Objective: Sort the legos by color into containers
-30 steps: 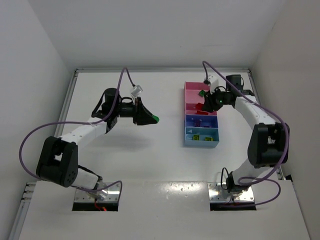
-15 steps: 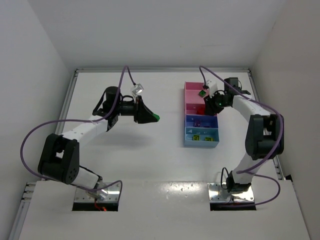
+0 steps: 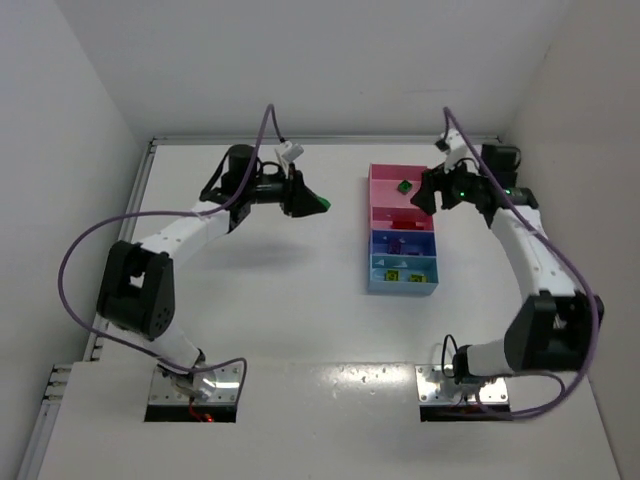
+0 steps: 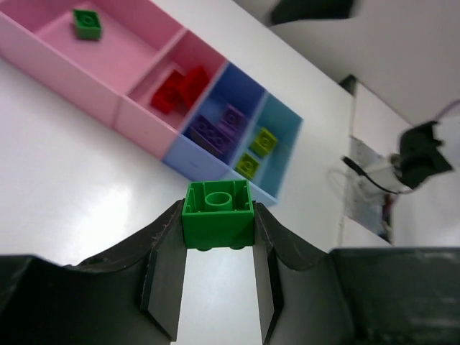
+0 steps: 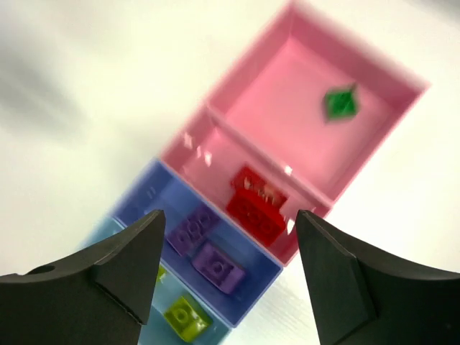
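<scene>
green brick (image 4: 218, 213), pink-and-blue tray (image 4: 140, 129), white table (image 4: 72, 180)

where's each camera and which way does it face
top external: above and behind, looking down on the table; left arm and right arm show
left wrist: on the left gripper, shut on a green lego, facing the tray
right wrist: over the tray, looking down; open right gripper below
shared: both wrist views show the tray's loose green lego
</scene>
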Robot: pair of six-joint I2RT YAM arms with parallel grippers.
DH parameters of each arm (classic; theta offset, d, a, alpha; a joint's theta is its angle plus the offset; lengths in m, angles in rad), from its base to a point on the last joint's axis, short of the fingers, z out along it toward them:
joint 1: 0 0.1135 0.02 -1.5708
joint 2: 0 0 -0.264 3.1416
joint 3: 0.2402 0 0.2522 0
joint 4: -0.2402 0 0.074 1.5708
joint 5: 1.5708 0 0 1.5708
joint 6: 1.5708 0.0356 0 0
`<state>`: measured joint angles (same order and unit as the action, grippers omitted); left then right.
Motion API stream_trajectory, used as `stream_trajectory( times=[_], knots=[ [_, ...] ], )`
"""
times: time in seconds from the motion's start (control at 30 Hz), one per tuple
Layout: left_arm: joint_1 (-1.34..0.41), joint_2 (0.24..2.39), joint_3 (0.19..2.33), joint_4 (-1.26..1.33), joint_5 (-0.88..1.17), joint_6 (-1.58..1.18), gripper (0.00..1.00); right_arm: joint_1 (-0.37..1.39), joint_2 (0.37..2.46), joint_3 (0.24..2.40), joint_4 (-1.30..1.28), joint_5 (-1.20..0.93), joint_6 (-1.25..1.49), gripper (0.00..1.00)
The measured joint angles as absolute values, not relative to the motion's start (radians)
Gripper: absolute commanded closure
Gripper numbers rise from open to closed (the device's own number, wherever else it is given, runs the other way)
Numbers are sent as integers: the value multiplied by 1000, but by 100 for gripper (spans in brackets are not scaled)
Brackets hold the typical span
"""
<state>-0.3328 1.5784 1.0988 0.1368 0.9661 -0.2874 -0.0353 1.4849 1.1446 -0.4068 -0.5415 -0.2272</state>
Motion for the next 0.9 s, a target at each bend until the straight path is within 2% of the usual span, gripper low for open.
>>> stream_trajectory(
  times=[0.13,0.3,0.5,0.67,0.8,0.83,0.9],
  knots=[
    [-381,1720,1278,99,848,-245,70,-67,1266,1143,-363,-582,-131,25],
    [-467,1919,1517,35,676,-181,70,-94,1134,1110,-344,-596,-39,24],
    [-537,2180,1824,9,587,-169,65,-160,1108,1025,-351,-603,67,21],
    [-555,2335,1966,2,562,-190,59,-254,1100,980,-350,-626,128,21],
    [-561,2433,2050,17,550,-220,59,-274,1100,978,-346,-654,147,21],
    [-562,2453,2064,20,548,-228,57,-277,1102,978,-344,-661,154,21],
    [-565,2487,2091,28,545,-242,46,-282,1109,978,-339,-673,162,21]
  ],
)
